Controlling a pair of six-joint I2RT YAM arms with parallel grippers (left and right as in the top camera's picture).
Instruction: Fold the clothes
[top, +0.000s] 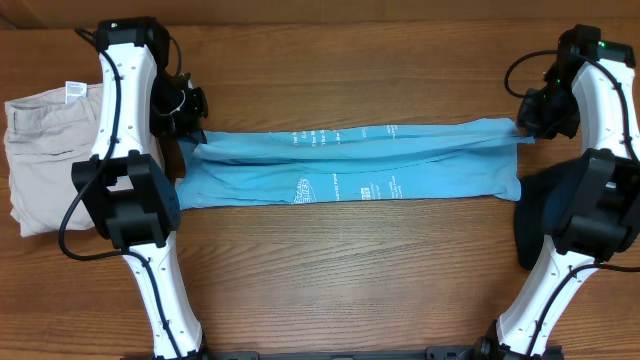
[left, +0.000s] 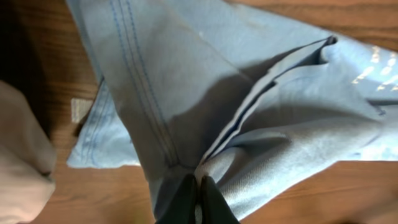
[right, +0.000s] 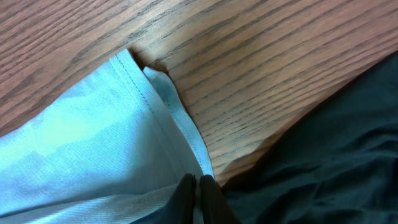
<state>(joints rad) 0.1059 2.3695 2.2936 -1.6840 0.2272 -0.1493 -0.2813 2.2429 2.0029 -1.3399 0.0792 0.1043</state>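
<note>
Left claw and right claw, arms reaching far apart, each pinch one end of the blue shirt.

Here we go: the shirt lies stretched side to side across the middle of the bench, nearly from arm to arm. At its left end, far side, sits the left gripper, and at its far right corner the right gripper, each clamped onto the cloth. By the left edge, a pale cloth bin stands outside the left arm. By the right edge, a second garment lies just beside the shirt's end, partly under the right arm.
</note>
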